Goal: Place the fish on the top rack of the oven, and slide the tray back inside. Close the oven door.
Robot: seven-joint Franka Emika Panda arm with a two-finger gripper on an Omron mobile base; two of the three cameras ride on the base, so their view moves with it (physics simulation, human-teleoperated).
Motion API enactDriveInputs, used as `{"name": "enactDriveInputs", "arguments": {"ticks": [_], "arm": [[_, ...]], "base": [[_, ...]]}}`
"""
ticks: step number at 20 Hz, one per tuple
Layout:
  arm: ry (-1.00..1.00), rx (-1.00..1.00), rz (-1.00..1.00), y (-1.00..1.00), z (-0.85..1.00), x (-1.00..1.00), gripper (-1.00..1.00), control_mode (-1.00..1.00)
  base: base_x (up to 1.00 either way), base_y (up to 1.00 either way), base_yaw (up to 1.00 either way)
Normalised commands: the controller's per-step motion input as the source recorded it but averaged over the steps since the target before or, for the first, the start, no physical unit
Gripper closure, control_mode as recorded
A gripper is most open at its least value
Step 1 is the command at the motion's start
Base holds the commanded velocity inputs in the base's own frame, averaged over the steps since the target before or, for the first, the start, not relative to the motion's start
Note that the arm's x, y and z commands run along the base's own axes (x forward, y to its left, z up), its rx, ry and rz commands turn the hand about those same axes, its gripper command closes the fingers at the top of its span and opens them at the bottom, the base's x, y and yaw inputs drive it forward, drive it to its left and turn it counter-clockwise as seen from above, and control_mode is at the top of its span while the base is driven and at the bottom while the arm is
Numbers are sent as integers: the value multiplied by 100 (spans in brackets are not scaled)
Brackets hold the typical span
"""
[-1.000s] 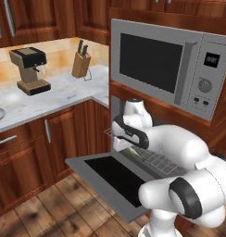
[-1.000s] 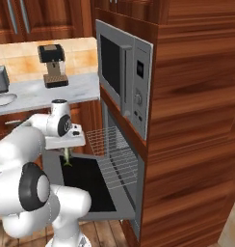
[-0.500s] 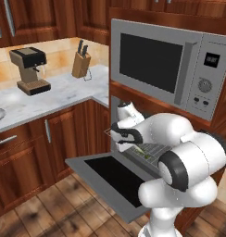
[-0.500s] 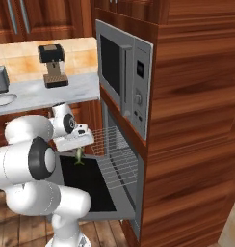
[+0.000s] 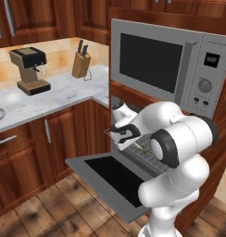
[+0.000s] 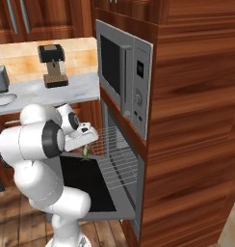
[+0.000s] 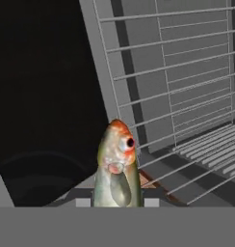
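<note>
The fish fills the lower middle of the hand view, head pointing away, greenish-silver with a reddish snout, and my gripper is shut on it. In the right base view the fish hangs below the gripper, just left of the front edge of the pulled-out top rack. The oven door lies dropped open under it, black glass up. In the left base view the gripper hovers over the near end of the top rack, above the oven door.
A grey microwave sits directly above the oven opening. A coffee machine and a knife block stand on the marble counter to the left. Wooden cabinets run below the counter, and a wood floor lies below the door.
The arm has swung toward the oven, carrying the fish from above the open door to the front edge of the pulled-out rack. The grip stays shut.
</note>
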Motion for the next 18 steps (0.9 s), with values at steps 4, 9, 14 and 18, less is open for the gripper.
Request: {"name": "enactDriveInputs", "arguments": {"ticks": [4,9,14,18], "arm": [[3,-7,0,-15,-36,67,100,-100],[2,-4,0,-11,-30,75,100,-100],[0,-4,0,-2,-46,77,100,-100],[0,-10,0,0,-66,70,100,-100]], "base": [[0,0,0],[0,0,0],[0,0,0],[0,0,0]]}}
